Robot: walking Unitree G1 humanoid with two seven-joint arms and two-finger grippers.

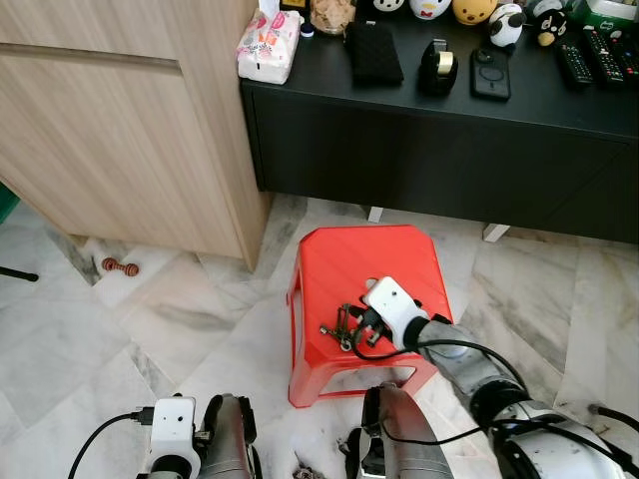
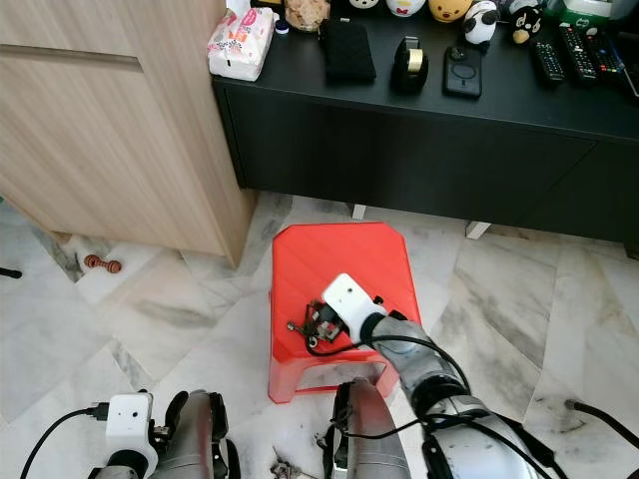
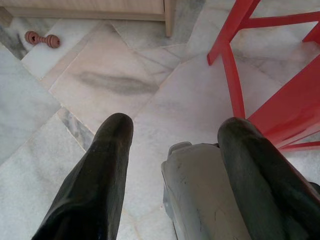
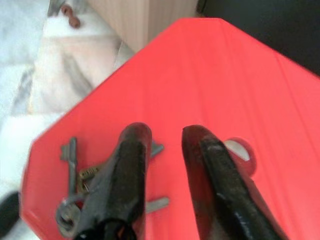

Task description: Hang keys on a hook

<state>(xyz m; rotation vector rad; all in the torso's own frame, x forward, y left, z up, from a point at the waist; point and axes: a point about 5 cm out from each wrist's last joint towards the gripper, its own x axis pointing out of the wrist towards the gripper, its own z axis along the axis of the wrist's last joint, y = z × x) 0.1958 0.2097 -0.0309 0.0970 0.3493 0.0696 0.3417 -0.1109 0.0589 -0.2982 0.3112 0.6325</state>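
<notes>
A bunch of metal keys [image 1: 342, 325] lies on the front part of a red plastic stool [image 1: 369, 259]. My right gripper [image 1: 357, 327] hovers just over the bunch, pointing down at the seat. In the right wrist view its two black fingers [image 4: 132, 165] stand a little apart, open, with the tips of two keys poking into the gap between them. The keys [image 4: 74, 172] lie beside and partly under one finger. My left gripper [image 3: 175, 125] hangs idle near the floor, open, beside the stool's leg [image 3: 231, 65].
A low black cabinet [image 1: 449, 150] stands behind the stool, its top carrying a tissue pack [image 1: 268, 45], a black pouch, a phone, remotes and small toys. A wooden cupboard [image 1: 120, 130] is at the left. A small wooden toy [image 1: 120, 266] lies on the marble floor.
</notes>
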